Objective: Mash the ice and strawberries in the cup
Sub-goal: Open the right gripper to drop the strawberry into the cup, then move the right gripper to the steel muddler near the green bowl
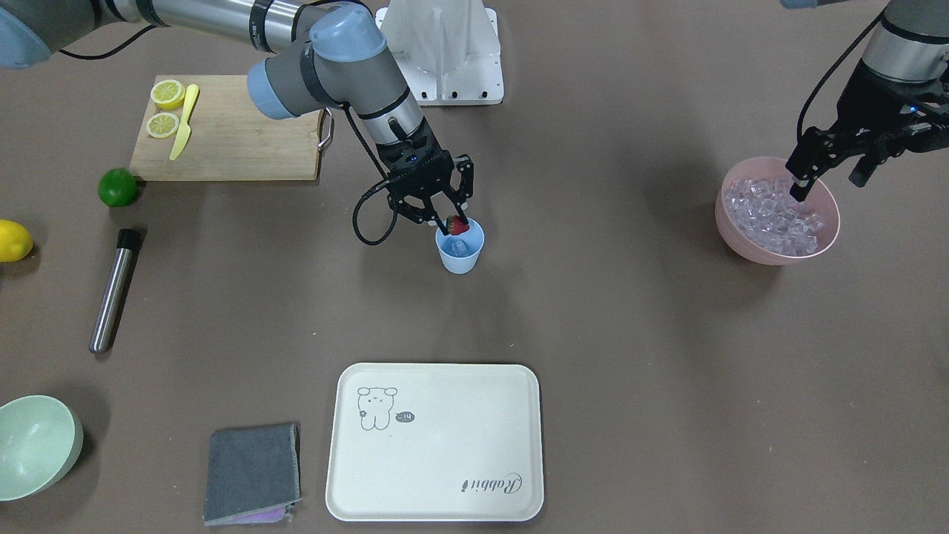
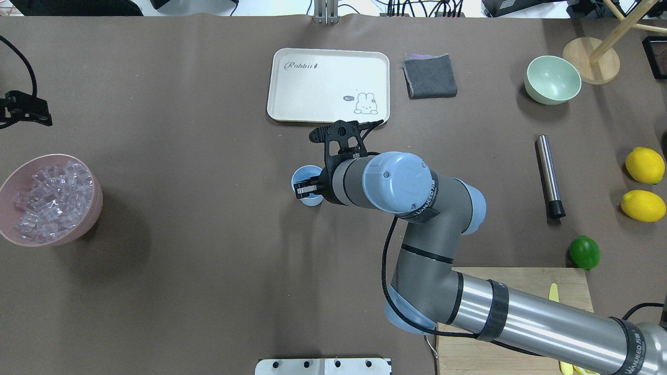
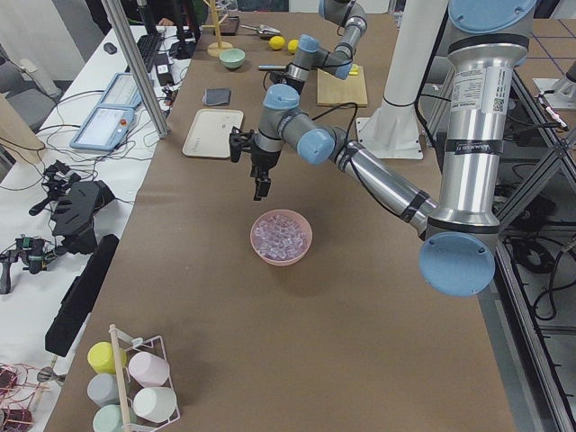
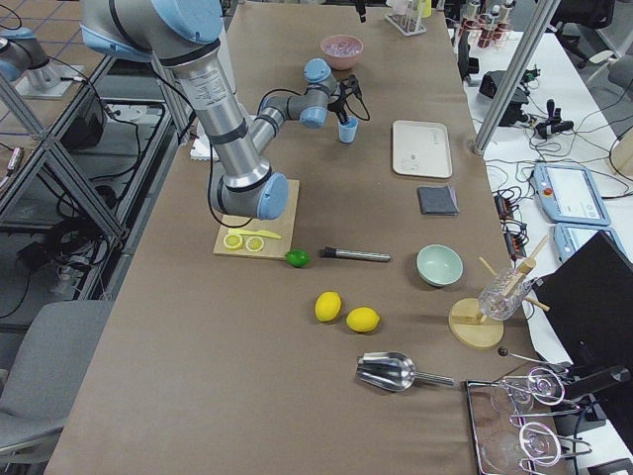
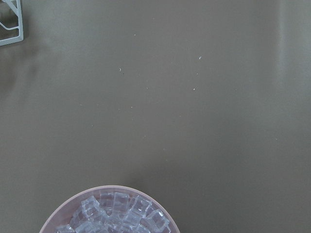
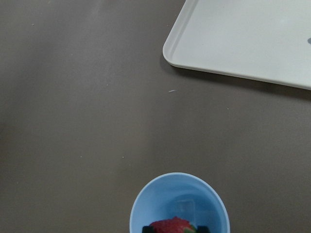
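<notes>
My right gripper (image 1: 454, 222) is opening to let go of the small red strawberry (image 1: 457, 225) just over the mouth of the light-blue cup (image 1: 461, 261). In the right wrist view the strawberry (image 6: 171, 226) sits between the fingertips above the cup (image 6: 144, 206), with one ice cube (image 6: 186, 206) inside. My left gripper (image 1: 829, 180) is open and empty, hovering over the pink bowl (image 1: 771, 256) full of ice (image 1: 775, 215). The ice (image 5: 116, 216) also shows in the left wrist view.
A white tray (image 1: 434, 475) lies in front of the cup. A metal rod (image 1: 113, 289), a lime (image 1: 118, 187), a lemon (image 1: 13, 240), a cutting board (image 1: 245, 141) with lemon halves and a yellow knife, a pale green bowl (image 1: 33, 445) and a grey cloth (image 1: 252, 471) lie on my right side.
</notes>
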Controlling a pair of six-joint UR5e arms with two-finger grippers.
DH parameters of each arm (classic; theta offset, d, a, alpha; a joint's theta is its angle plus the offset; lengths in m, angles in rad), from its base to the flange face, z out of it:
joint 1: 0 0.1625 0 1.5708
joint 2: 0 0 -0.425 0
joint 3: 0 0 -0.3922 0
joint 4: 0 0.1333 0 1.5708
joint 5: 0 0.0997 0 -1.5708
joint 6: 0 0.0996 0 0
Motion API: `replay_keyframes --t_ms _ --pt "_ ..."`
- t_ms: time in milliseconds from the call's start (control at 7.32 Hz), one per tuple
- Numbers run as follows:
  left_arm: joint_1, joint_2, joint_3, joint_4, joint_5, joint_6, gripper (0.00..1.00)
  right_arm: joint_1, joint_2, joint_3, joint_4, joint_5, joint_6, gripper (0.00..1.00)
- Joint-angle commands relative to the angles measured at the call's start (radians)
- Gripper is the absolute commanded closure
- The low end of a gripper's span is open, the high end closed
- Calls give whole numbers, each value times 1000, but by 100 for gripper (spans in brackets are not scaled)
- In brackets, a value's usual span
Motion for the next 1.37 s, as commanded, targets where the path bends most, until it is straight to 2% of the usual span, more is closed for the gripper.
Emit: replay_keyframes --t_ms 0,137,273,546,683,819,956,1093,1229 --pt "0 -2 -1 0 2 1 2 -6 9 3 -8 -36 32 0" --pt "0 -6 2 0 0 1 2 11 15 6 -15 -27 32 0" --pt "0 -17 5 0 0 1 2 46 15 35 -82 18 32 0" --pt "0 -32 10 -2 0 33 2 211 2 138 -328 248 29 0" --pt "2 -32 1 -2 0 34 2 266 -4 175 -459 287 35 0" --pt "2 -43 1 -2 0 48 2 328 -50 203 -554 306 17 0" --pt "5 -45 13 -11 2 78 2 407 -108 207 -598 356 -72 0" --pt "5 -43 22 -24 0 108 2 481 -188 206 -635 408 -252 0" --pt "6 -46 24 -28 2 144 2 521 -274 207 -627 439 -352 0"
